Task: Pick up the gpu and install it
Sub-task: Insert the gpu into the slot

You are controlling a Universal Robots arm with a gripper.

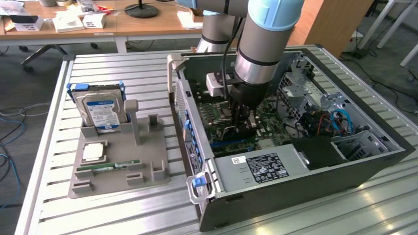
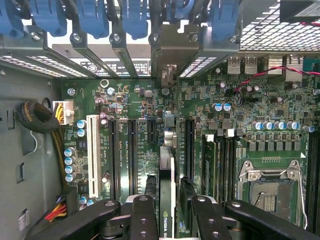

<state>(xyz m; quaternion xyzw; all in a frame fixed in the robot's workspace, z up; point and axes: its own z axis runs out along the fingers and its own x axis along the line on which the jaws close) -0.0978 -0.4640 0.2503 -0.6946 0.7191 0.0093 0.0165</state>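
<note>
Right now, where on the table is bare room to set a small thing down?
Free: the slatted table between the grey holder and its near edge, and between the hard drive and its far edge. Crowded: inside the case, around the gripper and gpu.

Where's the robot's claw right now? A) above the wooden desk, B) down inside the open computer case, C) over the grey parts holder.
B: the gripper is down inside the computer case, at the gpu, which stands on edge over the motherboard.
</note>
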